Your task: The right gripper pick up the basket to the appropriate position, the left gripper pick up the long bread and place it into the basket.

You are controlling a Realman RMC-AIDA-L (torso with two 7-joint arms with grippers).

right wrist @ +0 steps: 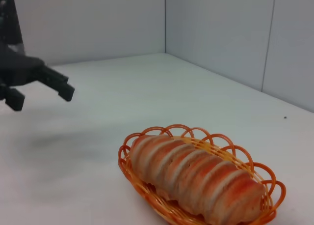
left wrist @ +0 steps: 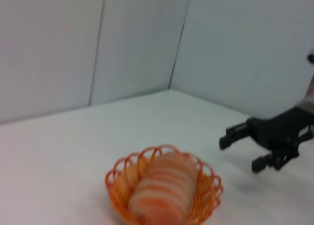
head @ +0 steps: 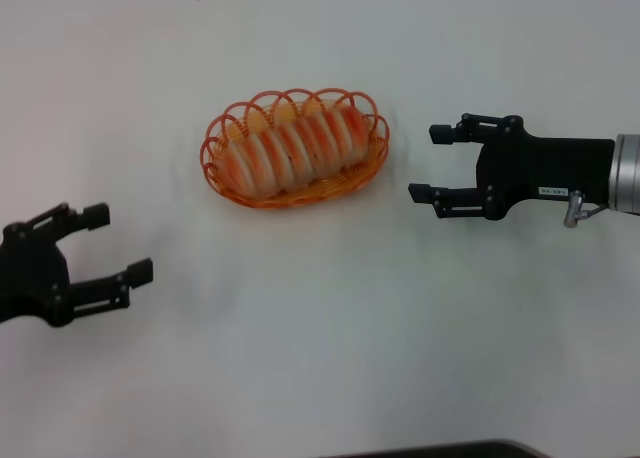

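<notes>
The orange wire basket (head: 222, 173) stands on the white table, a little behind the middle. The long bread (head: 295, 148) with cream and orange-red ridges lies inside it. Both show in the left wrist view, basket (left wrist: 210, 195) and bread (left wrist: 164, 190), and in the right wrist view, basket (right wrist: 162, 208) and bread (right wrist: 196, 178). My right gripper (head: 432, 163) is open and empty, just right of the basket and apart from it. It also shows in the left wrist view (left wrist: 243, 149). My left gripper (head: 118, 243) is open and empty at the front left, well away from the basket. It also shows in the right wrist view (right wrist: 41, 95).
The white table (head: 330, 348) spreads all around the basket. Grey walls meet in a corner behind it (left wrist: 179, 43). A dark edge (head: 450, 450) shows at the very front of the table.
</notes>
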